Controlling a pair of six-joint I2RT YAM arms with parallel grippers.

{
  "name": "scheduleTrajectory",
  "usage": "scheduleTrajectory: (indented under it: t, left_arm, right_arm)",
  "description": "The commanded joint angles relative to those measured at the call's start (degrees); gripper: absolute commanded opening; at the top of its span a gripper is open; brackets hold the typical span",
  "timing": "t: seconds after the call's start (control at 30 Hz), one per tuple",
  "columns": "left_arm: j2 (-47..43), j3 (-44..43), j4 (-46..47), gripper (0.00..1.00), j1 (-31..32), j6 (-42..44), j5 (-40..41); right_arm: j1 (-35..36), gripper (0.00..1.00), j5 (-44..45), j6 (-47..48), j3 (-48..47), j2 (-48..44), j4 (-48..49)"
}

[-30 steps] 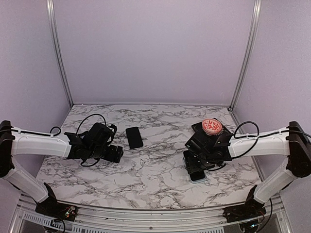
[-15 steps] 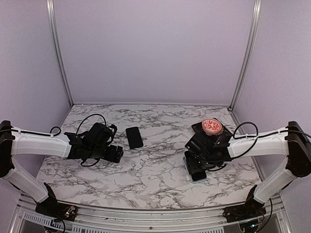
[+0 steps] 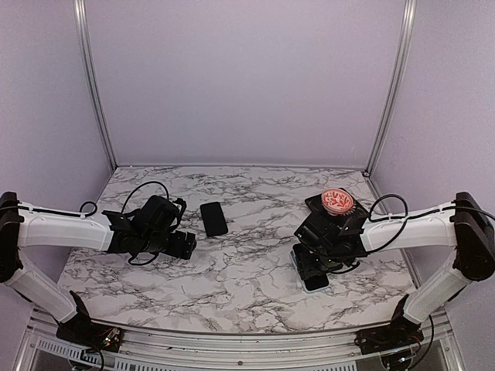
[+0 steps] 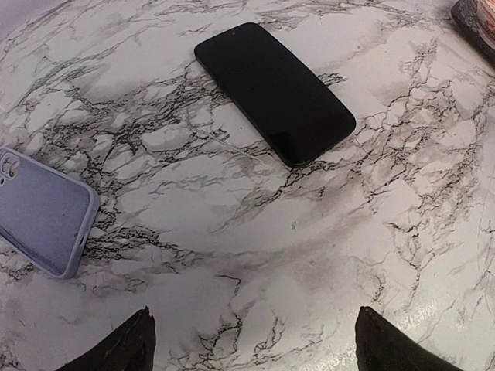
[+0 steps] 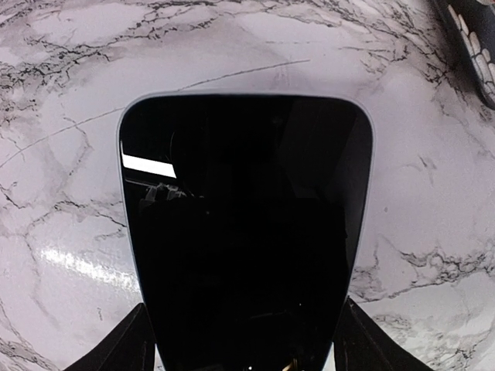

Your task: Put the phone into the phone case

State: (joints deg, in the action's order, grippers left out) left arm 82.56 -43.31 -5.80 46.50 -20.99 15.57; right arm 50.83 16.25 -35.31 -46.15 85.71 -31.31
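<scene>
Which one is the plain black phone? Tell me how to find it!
Look at the white marble table, on its left half, just ahead of the open left gripper. The flat black rectangular phone lies there. It is black right to its edges, while the other dark glossy slab, under the right gripper, has a pale rim around it.
</scene>
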Motion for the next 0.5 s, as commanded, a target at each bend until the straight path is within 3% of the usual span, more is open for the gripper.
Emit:
scheduleTrajectory:
  t: [0.0, 0.13, 0.3, 0.47]
  left_arm:
    - [-0.93, 0.28, -0.17, 0.9, 0.15, 0.68, 1.04]
    - [-0.85, 0.28, -0.26, 0.9, 0.16, 0.63, 0.91]
    - [-1.02, 0.57, -0.18, 0.9, 0.1, 0.25, 0.99]
    - [-1.37, 0.9, -0.26, 0.9, 0.13, 0.46, 0.78]
  right_arm:
    - [-0.45, 0.37, -4.86, 1.57, -2.56, 3.58, -4.71]
    - [-0.57, 0.61, -7.3, 3.52, -3.93, 4.73, -7.48]
    - [-0.73, 0.98, -6.94, 4.89, -5.68, 4.79, -11.2]
    - [-1.9, 0.99, -6.72, 6.77, -7.24, 4.66, -14.56]
